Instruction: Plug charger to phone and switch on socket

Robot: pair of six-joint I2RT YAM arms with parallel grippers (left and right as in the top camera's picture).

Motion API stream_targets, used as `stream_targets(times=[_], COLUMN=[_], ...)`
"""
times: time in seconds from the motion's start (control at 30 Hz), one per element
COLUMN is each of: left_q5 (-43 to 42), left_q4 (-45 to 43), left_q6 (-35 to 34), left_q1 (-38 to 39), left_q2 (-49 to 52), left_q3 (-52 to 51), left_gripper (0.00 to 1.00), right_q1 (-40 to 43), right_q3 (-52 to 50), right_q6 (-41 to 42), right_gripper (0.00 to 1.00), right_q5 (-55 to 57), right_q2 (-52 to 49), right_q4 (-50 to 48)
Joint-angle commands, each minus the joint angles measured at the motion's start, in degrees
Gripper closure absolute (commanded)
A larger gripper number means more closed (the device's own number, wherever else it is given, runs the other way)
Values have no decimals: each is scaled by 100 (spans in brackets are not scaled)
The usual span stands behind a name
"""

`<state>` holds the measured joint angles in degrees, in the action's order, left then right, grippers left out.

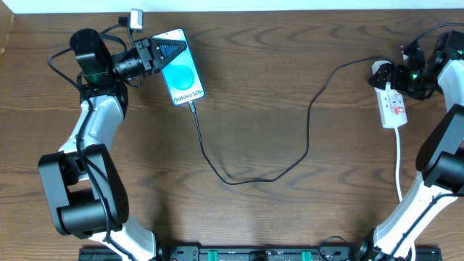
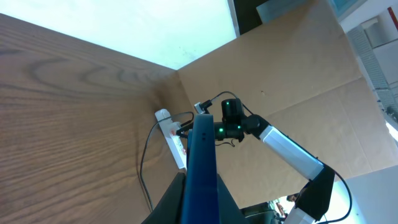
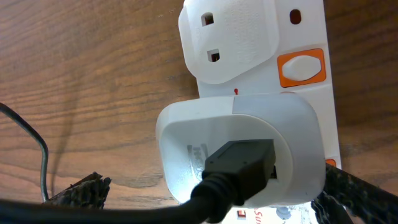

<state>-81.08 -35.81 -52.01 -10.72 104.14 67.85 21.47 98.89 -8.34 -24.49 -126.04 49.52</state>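
Observation:
The phone (image 1: 183,69) is held in the air at the back left, its blue "Galaxy S25" screen up. My left gripper (image 1: 154,52) is shut on its top end; in the left wrist view the phone's dark edge (image 2: 202,155) sits between the fingers (image 2: 202,190). The charger's black cable (image 1: 308,123) is plugged into the phone's lower end and runs right to the white adapter (image 1: 378,70), which sits in the socket (image 1: 394,107). My right gripper (image 1: 389,74) is open, its fingers either side of the adapter (image 3: 242,137). An orange switch (image 3: 301,67) shows beside it.
The socket's thick white cord (image 1: 399,167) runs toward the front right beside the right arm. A small white camera is mounted on the left gripper. A cardboard wall (image 2: 280,62) stands beyond the table's right side.

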Motion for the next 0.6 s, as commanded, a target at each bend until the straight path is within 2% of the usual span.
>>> stream_targets(times=[0.0,0.57], left_q5=[-74,-74], left_q4=[-28,-31], left_q6=[98,96], left_q1=[17,17], left_q2=[-83,-83], left_q3=[33,33], left_gripper=[93,92], right_q1=[-149,-435], right_q3=[-199,-232], right_q6=[127,321], right_gripper=[1,1], right_q5=[-743,-719], right_q2=[-85,-85], right_q4=[120,201])
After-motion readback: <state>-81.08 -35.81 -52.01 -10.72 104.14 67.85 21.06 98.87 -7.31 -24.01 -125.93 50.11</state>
